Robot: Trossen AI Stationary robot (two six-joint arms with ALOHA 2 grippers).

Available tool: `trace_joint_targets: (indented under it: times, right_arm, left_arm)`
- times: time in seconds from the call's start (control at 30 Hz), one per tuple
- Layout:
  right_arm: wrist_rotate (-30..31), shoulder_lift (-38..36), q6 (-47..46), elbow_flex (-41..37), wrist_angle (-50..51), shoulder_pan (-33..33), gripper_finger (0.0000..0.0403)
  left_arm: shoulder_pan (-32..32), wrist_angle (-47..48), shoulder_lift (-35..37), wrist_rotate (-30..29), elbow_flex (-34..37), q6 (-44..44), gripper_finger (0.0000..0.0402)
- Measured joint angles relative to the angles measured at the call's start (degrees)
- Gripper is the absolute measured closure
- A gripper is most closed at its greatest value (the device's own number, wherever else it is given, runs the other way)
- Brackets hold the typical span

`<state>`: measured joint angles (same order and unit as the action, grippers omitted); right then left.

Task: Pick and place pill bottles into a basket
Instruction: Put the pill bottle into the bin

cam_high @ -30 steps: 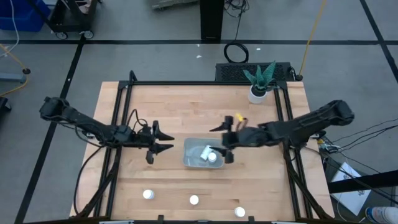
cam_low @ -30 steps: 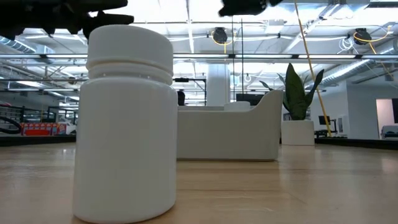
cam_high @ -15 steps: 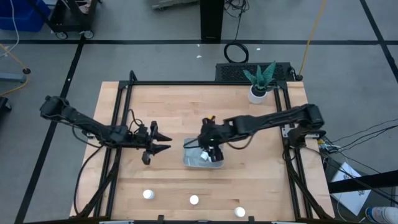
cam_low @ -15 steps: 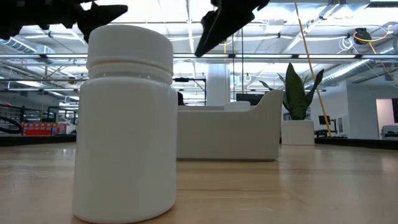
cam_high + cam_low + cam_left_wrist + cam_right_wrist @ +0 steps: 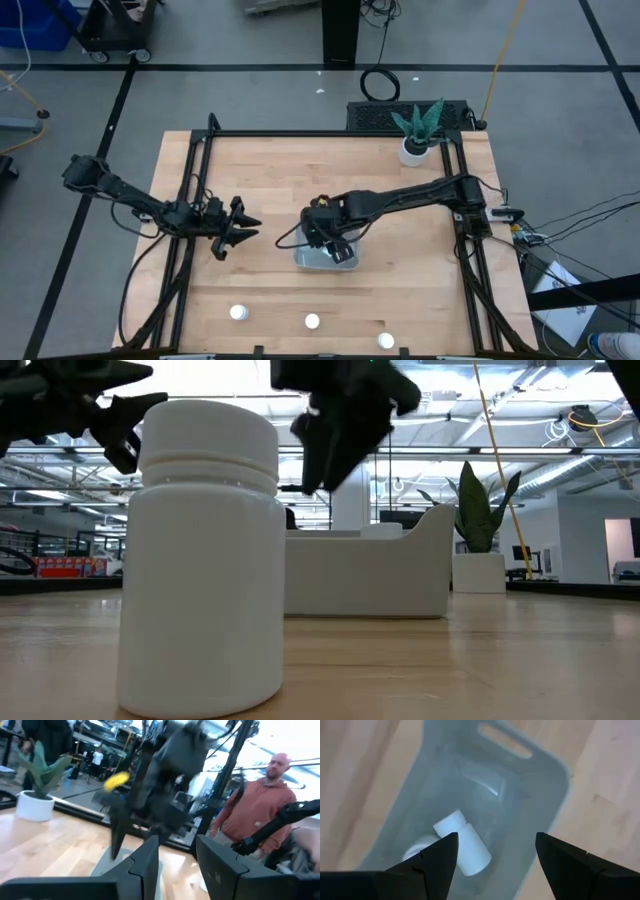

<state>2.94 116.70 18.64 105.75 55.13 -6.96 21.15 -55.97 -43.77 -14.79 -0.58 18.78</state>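
The basket [image 5: 318,258] is a pale translucent tray at the table's middle. In the right wrist view, two white pill bottles lie inside the basket [image 5: 540,775]: one on its side [image 5: 464,845], another [image 5: 416,851] beside it. Three more bottles stand near the table's near edge [image 5: 238,312] [image 5: 312,321] [image 5: 386,340]; one of them fills the low view [image 5: 205,560]. My right gripper [image 5: 328,238] hangs open over the basket, pointing down, touching nothing [image 5: 495,857]. My left gripper [image 5: 238,232] is open and empty, left of the basket [image 5: 177,865].
A white pot with a green plant [image 5: 415,148] stands at the far right corner. A black frame [image 5: 190,200] runs along the table's sides. In the left wrist view, a person in an orange top [image 5: 260,810] stands beyond the table.
My right gripper has gone toward the table's left edge, from the basket's right end to over its middle and left part, staying open. My left gripper has drawn back a little toward the table's left edge, still open.
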Motion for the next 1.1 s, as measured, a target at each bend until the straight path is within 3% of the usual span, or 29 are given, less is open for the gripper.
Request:
trace_joint_targets:
  times: [0.4, 1.1]
  right_arm:
    - [3.43, 4.49, 8.49, -0.04, 1.14, -3.91, 0.0146]
    - [2.88, 4.42, 8.89, -6.24, -7.83, -4.31, 0.0149]
  left_arm:
    - [0.02, 0.39, 0.00, 2.30, -0.07, 1.27, 0.0260]
    - [0.02, 1.93, -0.05, 2.30, -0.10, 1.08, 0.0269]
